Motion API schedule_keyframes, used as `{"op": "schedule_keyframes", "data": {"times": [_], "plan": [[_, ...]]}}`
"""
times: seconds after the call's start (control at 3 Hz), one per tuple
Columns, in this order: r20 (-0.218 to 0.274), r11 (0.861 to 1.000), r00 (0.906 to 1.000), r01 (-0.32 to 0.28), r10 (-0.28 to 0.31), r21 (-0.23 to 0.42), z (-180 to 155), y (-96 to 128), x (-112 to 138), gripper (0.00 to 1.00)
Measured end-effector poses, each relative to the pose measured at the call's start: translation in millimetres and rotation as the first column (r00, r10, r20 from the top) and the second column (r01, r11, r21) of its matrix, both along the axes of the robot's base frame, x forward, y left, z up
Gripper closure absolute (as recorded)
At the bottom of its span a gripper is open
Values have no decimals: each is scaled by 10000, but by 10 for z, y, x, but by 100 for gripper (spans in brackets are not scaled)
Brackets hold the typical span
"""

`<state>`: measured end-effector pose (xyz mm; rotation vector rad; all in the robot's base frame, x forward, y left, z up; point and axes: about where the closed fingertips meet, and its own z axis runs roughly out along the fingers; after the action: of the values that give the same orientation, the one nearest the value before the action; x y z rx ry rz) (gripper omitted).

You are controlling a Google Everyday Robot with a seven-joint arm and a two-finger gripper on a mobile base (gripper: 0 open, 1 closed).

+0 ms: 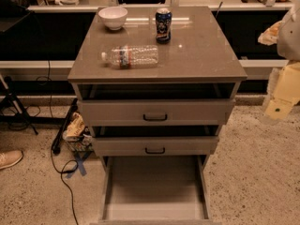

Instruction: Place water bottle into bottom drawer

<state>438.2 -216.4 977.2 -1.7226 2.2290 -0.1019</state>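
I read the gripper (pixel 281 100) at the right edge, beside the cabinet and touching nothing; I cannot tell its state. The water bottle (pixel 131 56) lies on its side on the tabletop (pixel 206 55), near the can (pixel 163 25) and bowl (pixel 113 17). The bottom drawer (pixel 154 186) stands open over a speckled floor (pixel 253 172).

Perhaps lab: floor cables (pixel 60 165), pincer (pixel 280 104) right.

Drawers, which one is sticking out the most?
The bottom drawer, pulled far out with its whole floor showing; the two handled drawers above barely stick out. The gripper sits at the right edge, beside the cabinet.
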Motion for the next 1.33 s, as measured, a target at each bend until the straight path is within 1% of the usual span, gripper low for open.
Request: {"op": "schedule_keyframes", "data": {"times": [0.33, 0.67, 1.0, 1.33], "plan": [[2, 10000, 10000, -2, 2, 2, 0, 1, 1, 0], [430, 9975, 9981, -465, 443, 535, 7, 172, 334, 0], [953, 9809, 9886, -1295, 1164, 1450, 35, 557, 914, 0], [1166, 9580, 9769, -2000, 1789, 2057, 1, 1029, 1457, 0]]}}
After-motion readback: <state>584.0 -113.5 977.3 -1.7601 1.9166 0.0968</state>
